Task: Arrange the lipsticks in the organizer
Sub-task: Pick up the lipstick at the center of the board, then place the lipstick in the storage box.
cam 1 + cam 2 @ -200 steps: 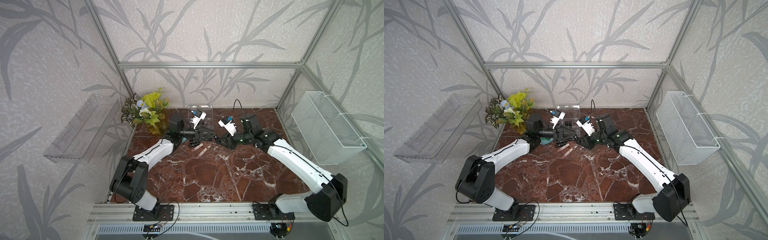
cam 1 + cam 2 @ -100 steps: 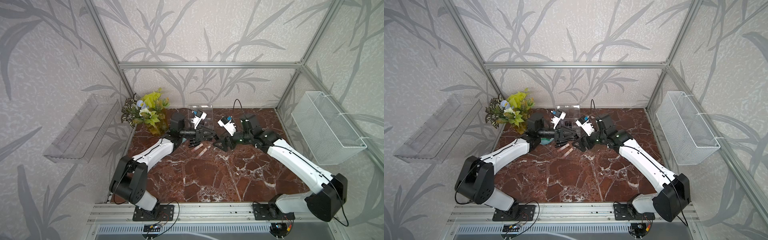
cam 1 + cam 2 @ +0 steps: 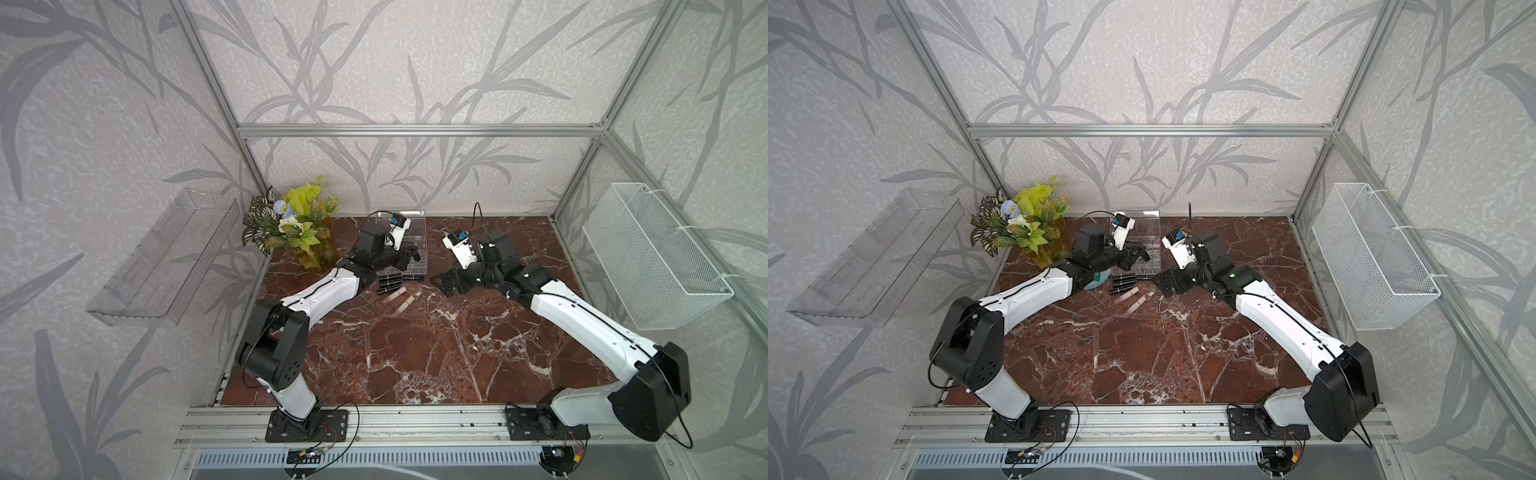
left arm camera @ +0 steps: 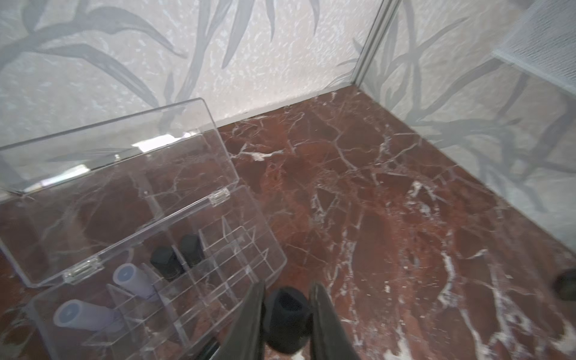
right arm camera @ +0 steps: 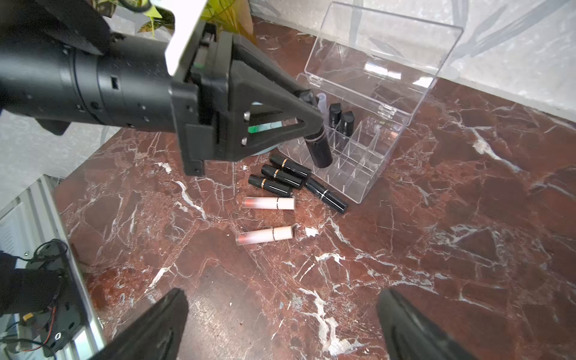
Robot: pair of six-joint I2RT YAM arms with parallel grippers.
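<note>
Marbled red-brown tabletop (image 3: 415, 357), enclosed by leaf-patterned panels, carries the organizer (image 5: 358, 174) with its lid (image 5: 389, 46) raised. The left gripper (image 5: 311, 120) is pressed together on 1 black lipstick (image 5: 319, 149), pinched near its cap end. The tube hangs below the fingertips, long axis close to upright with a slight tilt. Its lower end is at the organizer's nearest corner cells. The right wrist view shows it overlapping the grid, while the left wrist view shows the organizer ahead of the fingertips and off to one side. Whether the end is over a cell or just outside the wall cannot be told. Beyond the fingertips, in the row by the hinge, stand 2 stored black lipsticks (image 4: 163, 260) and 2 lavender tubes (image 4: 134, 280). Just short of the organizer's front wall, 4 loose black lipsticks (image 5: 282, 176) lie flat and close together. The right gripper (image 5: 282, 311) is spread wide and empty, high over bare marble and well apart from the organizer. Ahead of its jaws lie 2 pink lipsticks (image 5: 268, 203), long axes roughly along the line from one jaw to the other. Assessment: the left arm is nearer the organizer, and its insertion depends on squaring the tube's axis over 1 cell. The right arm is nearer the pink pair and would likely need a wrist turn.
</note>
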